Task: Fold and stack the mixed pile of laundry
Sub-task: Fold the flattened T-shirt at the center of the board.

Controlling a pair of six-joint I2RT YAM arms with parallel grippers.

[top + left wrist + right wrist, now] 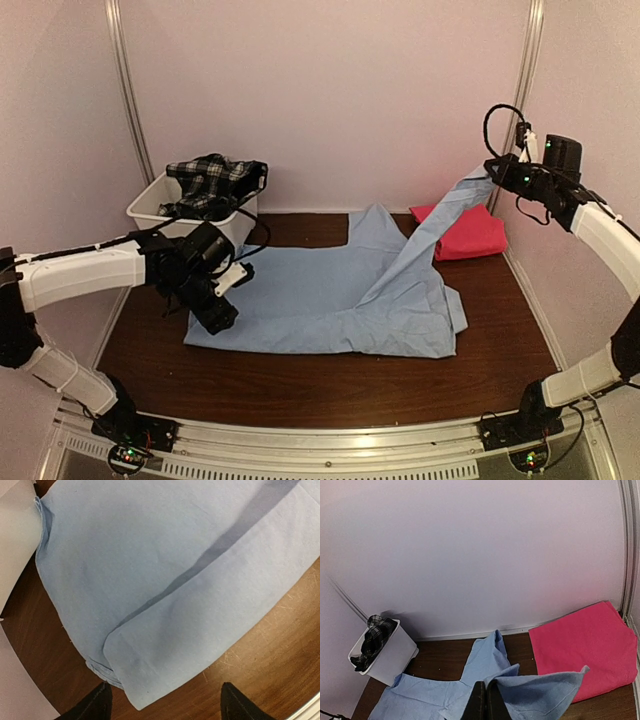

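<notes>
Pinching an edge of the blue shirt (320, 290), my right end effector (492, 172) is shut tight on the fabric and holds it high, so a strip of cloth stretches up from the counter (300, 385) toward the right wall. My left end effector (216, 312) hangs with its fingers apart, gripping nothing, just above the shirt's near left corner, where a folded edge lies flat. The rest of the shirt lies spread across the middle of the counter. Behind the raised strip, the pink cloth (470, 232) sits folded at the far right; the plaid garment (212, 180) is heaped in the tub (150, 205) at the far left.

My worry is that, with the left corner unpinned, pulling on my right side could drag the whole shirt sideways and undo the fold, or sweep it over the pink cloth. So thin a pinch may also slip free.
</notes>
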